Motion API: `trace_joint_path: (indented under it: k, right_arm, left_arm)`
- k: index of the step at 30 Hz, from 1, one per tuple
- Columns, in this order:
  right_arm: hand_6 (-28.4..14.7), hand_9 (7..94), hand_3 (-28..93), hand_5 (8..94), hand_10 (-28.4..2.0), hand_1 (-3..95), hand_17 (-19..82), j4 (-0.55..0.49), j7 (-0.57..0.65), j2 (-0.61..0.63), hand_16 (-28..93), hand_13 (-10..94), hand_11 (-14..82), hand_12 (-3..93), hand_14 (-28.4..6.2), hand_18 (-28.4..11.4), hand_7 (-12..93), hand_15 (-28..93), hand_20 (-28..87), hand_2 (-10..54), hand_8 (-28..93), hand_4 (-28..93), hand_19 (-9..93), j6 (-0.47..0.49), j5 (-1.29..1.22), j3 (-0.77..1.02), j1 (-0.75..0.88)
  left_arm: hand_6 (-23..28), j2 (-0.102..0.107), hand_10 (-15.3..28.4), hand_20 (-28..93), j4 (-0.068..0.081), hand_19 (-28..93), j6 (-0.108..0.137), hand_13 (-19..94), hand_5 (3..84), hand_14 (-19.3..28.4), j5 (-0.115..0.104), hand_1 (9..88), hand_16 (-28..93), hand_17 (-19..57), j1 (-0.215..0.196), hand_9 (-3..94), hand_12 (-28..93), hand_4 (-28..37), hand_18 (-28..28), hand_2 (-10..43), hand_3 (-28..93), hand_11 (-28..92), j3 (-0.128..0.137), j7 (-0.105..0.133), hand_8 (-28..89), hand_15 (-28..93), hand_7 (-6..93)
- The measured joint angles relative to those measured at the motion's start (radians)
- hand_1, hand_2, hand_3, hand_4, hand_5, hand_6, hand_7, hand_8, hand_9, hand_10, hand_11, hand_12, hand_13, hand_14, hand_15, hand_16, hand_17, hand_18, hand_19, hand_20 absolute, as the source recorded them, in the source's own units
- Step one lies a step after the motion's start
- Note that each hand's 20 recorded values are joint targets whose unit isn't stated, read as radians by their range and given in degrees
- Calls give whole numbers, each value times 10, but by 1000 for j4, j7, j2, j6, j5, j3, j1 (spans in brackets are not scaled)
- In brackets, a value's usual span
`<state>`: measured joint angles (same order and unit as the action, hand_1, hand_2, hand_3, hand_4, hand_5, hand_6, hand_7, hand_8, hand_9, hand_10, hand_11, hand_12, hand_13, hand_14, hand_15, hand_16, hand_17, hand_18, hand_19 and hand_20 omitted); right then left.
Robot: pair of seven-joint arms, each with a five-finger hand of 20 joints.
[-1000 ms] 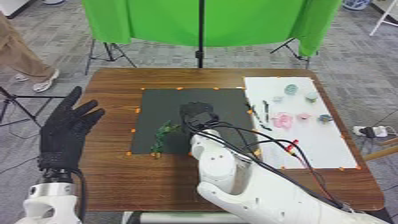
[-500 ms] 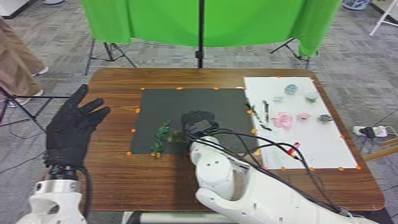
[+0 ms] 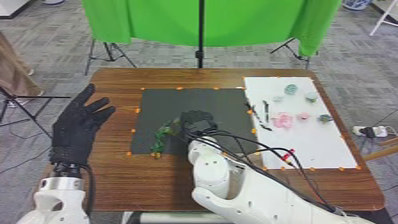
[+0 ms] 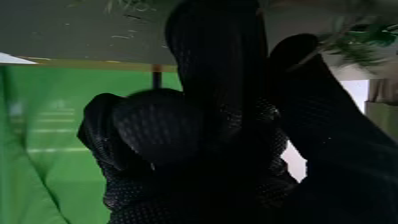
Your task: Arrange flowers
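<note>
Fingers of the left hand (image 3: 76,132): straight, spread apart, nothing between them. Right hand (image 3: 197,121): closed on a stem.

Clock positions as per head view, twelve at the far edge; largest item first.

1. Brown table (image 3: 111,185). Left hand hangs by its edge at nine o'clock.
2. White sheet (image 3: 315,145): at three o'clock from the dark mat (image 3: 225,102), which lies near the table's middle. Right hand is over the mat's centre.
3. Green leafy stem (image 3: 161,140): on the mat, toward eight o'clock, running roughly twelve to six. Feathery foliage (image 4: 353,54) appears near the right glove in the wrist view; which stem it belongs to, cannot tell.
4. Dark thin stems (image 3: 266,111): on the sheet, near its nine o'clock edge.
5. Pink flower (image 3: 282,120): on the sheet, at three o'clock from those stems; smaller pink bloom (image 3: 304,117) just beyond it.

Handling, estimated: leafy stem very light, springy along its length, leaves soft and apt to snag on glove fabric. Best hold is a light pinch on the stalk, near the six o'clock end. Blooms probably delicate; take under the head, never across petals.

Step, judged: placing greenery first, blooms to follow. Risk: right hand brushing the laid stem askew.
</note>
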<state>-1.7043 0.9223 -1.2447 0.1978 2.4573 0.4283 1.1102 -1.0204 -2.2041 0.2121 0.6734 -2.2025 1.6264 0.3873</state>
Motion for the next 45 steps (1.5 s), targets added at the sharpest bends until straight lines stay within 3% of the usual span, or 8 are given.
trace_joint_path:
  k: [4, 9, 15, 25, 29, 33, 37, 45]
  right_arm:
    - [-37, 934, 603, 830, -124, 419, 486, 0, 0, -4, 176, 842, 263, 168, -97, -253, 111, 689, 576, -9, -129, -283, 932, 0, -6, 4, 2]
    - [-40, 935, 638, 831, -127, 413, 484, -5, 0, -5, 171, 841, 264, 175, -98, -256, 111, 690, 578, -32, -127, -282, 932, -6, -13, 3, 4]
    - [-36, 936, 653, 841, -126, 383, 496, -5, 5, -3, 176, 837, 322, 192, -98, -263, 119, 726, 610, -60, -118, -282, 932, -16, -3, -14, -1]
    - [-43, 902, 660, 837, -137, 332, 480, -7, 6, 15, 176, 803, 369, 199, -108, -273, 132, 758, 635, -84, -108, -273, 932, -189, 146, -31, -19]
    - [-61, 827, 664, 722, -166, 321, 406, -44, 1, 32, 133, 751, 296, 166, -135, -283, 107, 681, 460, -72, -108, -259, 932, -183, 122, 18, -19]
    - [-60, 790, 676, 679, -179, 328, 376, -136, 5, 77, 122, 730, 272, 157, -144, -284, 98, 658, 395, -64, -105, -253, 932, -161, -77, 135, -10]
    - [-52, 781, 683, 669, -185, 332, 367, -201, 26, 150, 119, 721, 261, 154, -151, -284, 97, 654, 376, -65, -107, -251, 932, -101, -235, 264, 2]
    - [-70, 744, 690, 622, -201, 332, 354, -155, 129, 328, 121, 695, 274, 160, -157, -284, 91, 680, 381, -75, -104, -251, 932, -39, -339, 441, 34]
  left_arm:
    - [74, -1, 198, 242, 2, 489, -3, 243, 333, 257, 2, 267, -75, -86, 4, 333, 134, -203, 235, 76, 746, 275, -3, -1, -91, 560, 124]
    - [76, -6, 198, 242, 3, 490, -7, 242, 335, 257, 4, 267, -75, -87, 6, 334, 134, -202, 235, 77, 747, 275, -4, -7, -90, 561, 124]
    - [77, -7, 199, 242, 3, 490, -8, 243, 338, 257, 4, 268, -76, -87, 5, 335, 134, -202, 235, 78, 745, 276, -4, -8, -89, 561, 125]
    - [78, -15, 200, 243, -1, 491, -8, 243, 339, 255, 6, 268, -76, -87, -17, 335, 133, -200, 235, 77, 745, 276, 12, -10, -89, 561, 125]
    - [76, -25, 199, 244, -5, 490, -7, 242, 337, 256, 6, 260, -76, -87, -36, 334, 133, -205, 236, 76, 739, 275, 23, -4, -89, 560, 124]
    - [72, -25, 198, 243, -5, 488, -4, 240, 333, 256, -1, 254, -75, -87, -55, 334, 133, -216, 236, 78, 735, 271, 25, 19, -90, 557, 121]
    - [69, -21, 197, 243, -2, 486, 4, 240, 331, 256, -18, 251, -74, -87, -66, 334, 133, -223, 236, 79, 737, 267, 23, 53, -90, 555, 121]
    - [64, -25, 197, 242, -2, 483, 3, 239, 331, 256, -21, 248, -73, -88, -81, 333, 133, -228, 237, 80, 738, 259, 30, 50, -89, 549, 114]
